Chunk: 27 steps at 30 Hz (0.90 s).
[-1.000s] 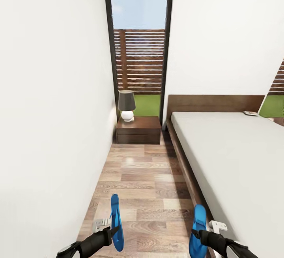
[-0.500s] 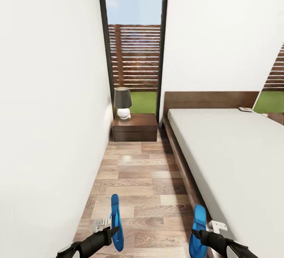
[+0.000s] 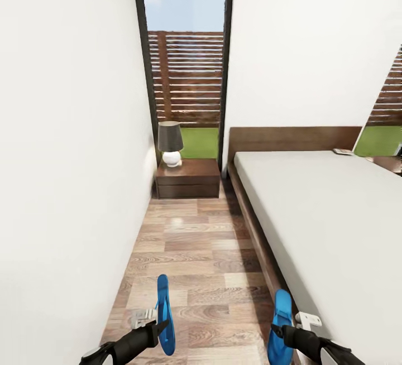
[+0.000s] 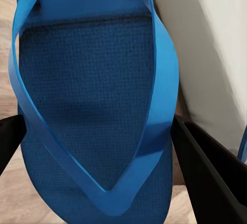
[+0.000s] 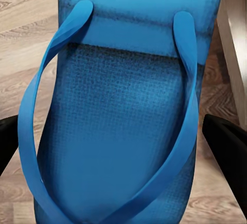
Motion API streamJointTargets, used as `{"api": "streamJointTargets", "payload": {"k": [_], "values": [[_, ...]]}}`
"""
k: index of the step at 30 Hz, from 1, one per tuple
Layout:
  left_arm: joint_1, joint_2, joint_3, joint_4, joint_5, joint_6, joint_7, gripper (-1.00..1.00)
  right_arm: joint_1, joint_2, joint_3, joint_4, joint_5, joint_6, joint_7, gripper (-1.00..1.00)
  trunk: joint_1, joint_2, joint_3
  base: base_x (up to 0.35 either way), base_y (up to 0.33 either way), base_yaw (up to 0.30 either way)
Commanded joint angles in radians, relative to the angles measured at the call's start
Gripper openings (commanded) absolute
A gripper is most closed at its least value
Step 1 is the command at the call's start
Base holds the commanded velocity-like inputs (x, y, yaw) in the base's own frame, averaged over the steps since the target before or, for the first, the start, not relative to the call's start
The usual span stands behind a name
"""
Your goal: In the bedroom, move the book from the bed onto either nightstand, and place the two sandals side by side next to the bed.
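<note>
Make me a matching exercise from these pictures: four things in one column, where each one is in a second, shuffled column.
Things:
1. lamp
2. nightstand
3. sandal in the left gripper
4. book

Places:
A. on the mattress by the headboard
B. on the floor by the tall window
C. on the nightstand's top
D. held over the wood floor, on the wall side

Pairs: 1-C, 2-B, 3-D, 4-A

- Slim black left arm [image 3: 125, 345] tapering toward its gripper, with a white bracket [image 3: 144, 316] just behind the fingers.
- Black right arm [image 3: 312, 345], white bracket [image 3: 308, 319] likewise, with a white cuff further back.
- Flat matte black fingers [image 4: 211, 170].
</note>
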Motion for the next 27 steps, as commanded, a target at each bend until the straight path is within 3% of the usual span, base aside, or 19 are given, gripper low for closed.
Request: {"api": "streamJointTargets", "payload": {"k": [1,18,27], "values": [[0.0,0.001,-0.004,-0.001,0.011,0.009,-0.001,-1.0,0.0,-0.001,0.004,-0.001,-0.009,0.006,0.002,-1.0,0.0,-0.001,-0.001,0.0,0.0,-0.188],[0.0,0.001,-0.004,-0.001,0.01,0.009,-0.001,-1.0,0.0,-0.001,0.004,-0.001,-0.009,0.006,0.001,-1.0,0.0,-0.001,-0.001,0.0,0.0,-0.28],[0.0,0.001,-0.004,-0.001,0.01,0.009,-0.001,-1.0,0.0,-0.001,0.004,-0.001,-0.009,0.006,0.001,-1.0,-0.027,0.048,0.021,0.0,0.0,-0.036]]}}
